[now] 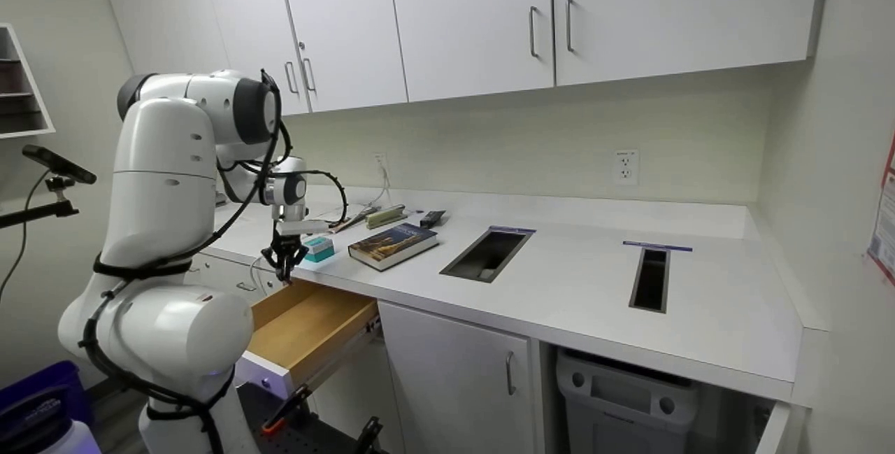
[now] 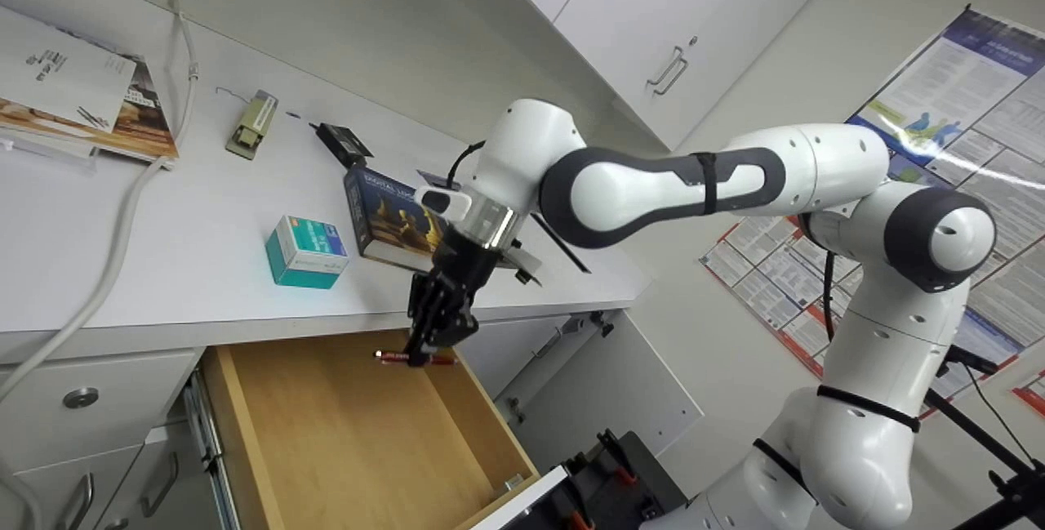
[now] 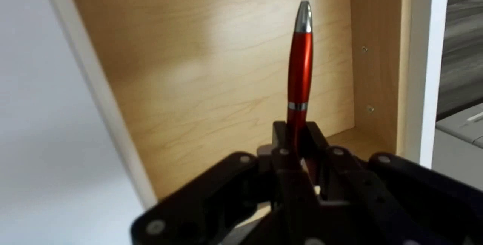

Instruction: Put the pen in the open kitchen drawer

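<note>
The pen is red with a silver tip and ring. My gripper [image 3: 296, 135] is shut on the pen [image 3: 300, 67], which sticks out beyond the fingertips in the wrist view. In an exterior view the pen [image 2: 393, 357] lies roughly level across the fingertips of the gripper [image 2: 418, 350]. In an exterior view the gripper [image 1: 284, 272] points down and the pen is too small to make out. The open kitchen drawer [image 2: 343, 432] has a bare light-wood floor, also seen in the wrist view [image 3: 226, 67] and an exterior view [image 1: 308, 324]. The pen is above the drawer, towards its counter end.
The white counter's edge [image 2: 245, 330] runs close behind the gripper. On the counter are a teal and white box [image 2: 306, 252], a thick book [image 2: 392, 220], a green stapler [image 2: 251, 124] and a black device [image 2: 343, 142]. A cupboard door [image 2: 604, 407] stands open beside the drawer.
</note>
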Controlling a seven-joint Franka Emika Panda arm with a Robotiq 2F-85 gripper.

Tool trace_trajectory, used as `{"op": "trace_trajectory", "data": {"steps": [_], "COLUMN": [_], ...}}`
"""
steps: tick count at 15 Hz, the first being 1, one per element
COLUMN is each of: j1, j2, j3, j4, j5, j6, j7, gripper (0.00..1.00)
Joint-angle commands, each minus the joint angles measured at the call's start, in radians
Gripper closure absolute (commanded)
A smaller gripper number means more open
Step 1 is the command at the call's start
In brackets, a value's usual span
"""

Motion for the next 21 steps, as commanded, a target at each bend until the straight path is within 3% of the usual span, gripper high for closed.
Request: {"op": "trace_trajectory", "data": {"steps": [1,5,8,11,14,15,16,21], "j1": [0.054,0.11,0.13,0.142,0.129,0.123,0.122,0.104], "j2": [0.017,0.076,0.143,0.208,0.252,0.259,0.259,0.155], "j3": [-0.018,-0.077,-0.124,-0.163,-0.155,-0.146,-0.139,-0.06], "j4": [-0.115,-0.213,-0.223,-0.182,-0.142,-0.132,-0.126,-0.201], "j5": [-0.048,-0.215,-0.331,-0.406,-0.421,-0.42,-0.419,-0.413], "j6": [0.151,0.432,0.562,0.595,0.568,0.564,0.559,0.543], "j7": [0.049,0.186,0.286,0.337,0.336,0.327,0.322,0.294], "gripper": [0.96,0.96,0.96,0.96,0.96,0.61,0.6,0.23]}}
